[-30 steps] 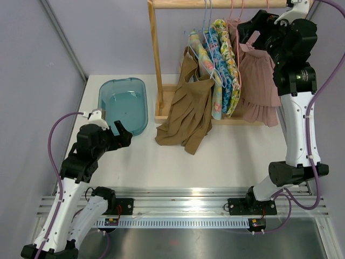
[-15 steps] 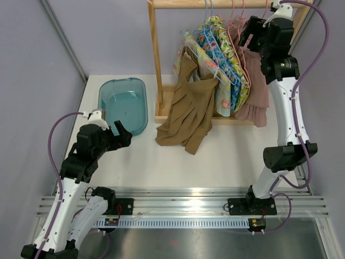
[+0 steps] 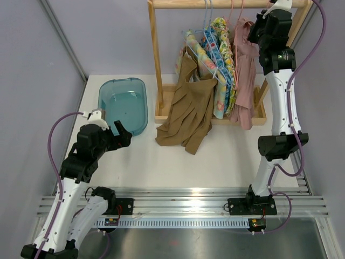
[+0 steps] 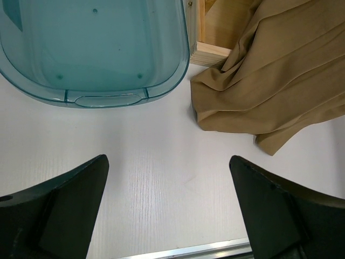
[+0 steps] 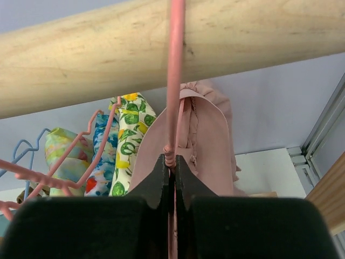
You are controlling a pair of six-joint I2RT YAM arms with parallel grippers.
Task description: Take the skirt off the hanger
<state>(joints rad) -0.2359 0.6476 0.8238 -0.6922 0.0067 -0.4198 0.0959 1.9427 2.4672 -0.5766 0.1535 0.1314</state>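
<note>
No readable text in any view.
Nothing legible shows on the pink garment [image 3: 245, 70], its pink hanger [image 5: 175, 81], the patterned clothes [image 3: 221, 59] beside it, the blue tub [image 3: 123, 81] or the wooden rack [image 3: 155, 59]. The small boards [image 3: 113, 221] at the arm bases are too small to read.

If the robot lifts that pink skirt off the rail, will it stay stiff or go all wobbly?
Probably wobbly: the pink skirt hangs in soft folds, so it should sway and droop. It looks light, since a thin pink hanger carries it. The right gripper pinches only that wire, so the skirt may swing freely.
</note>
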